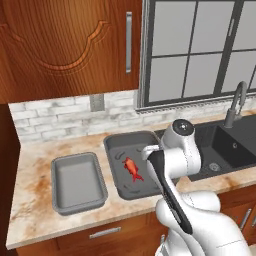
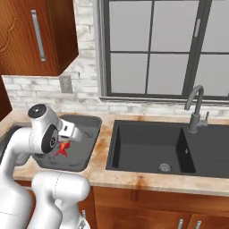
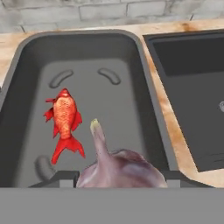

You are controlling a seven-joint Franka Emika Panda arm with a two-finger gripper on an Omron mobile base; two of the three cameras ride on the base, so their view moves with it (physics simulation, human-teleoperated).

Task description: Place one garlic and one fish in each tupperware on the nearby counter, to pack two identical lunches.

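A pale pinkish garlic bulb (image 3: 120,168) with a short pointed stem tip sits at the bottom of the hand view, held between the fingers, whose tips show on either side of it. Its lower half is hidden by the grey body of the gripper. It hangs over the near end of the darker tupperware (image 3: 144,100), a shallow grey rectangular tray with rounded corners and smooth, matte walls. Inside that tray lies a stubby red-orange fish (image 3: 64,120), flat on the floor, head toward the back wall, just left of the garlic. In the left base view the white arm's wrist covers the tray's right side, so the gripper (image 1: 150,152) itself is hard to make out. Left of this tray, apart from it, sits the lighter tupperware (image 1: 60,200). Both rest on the mottled beige counter (image 1: 35,165). To the right lies a black sink (image 2: 147,143) with a curved grey tap (image 2: 195,109), below a grey brick backsplash and window.
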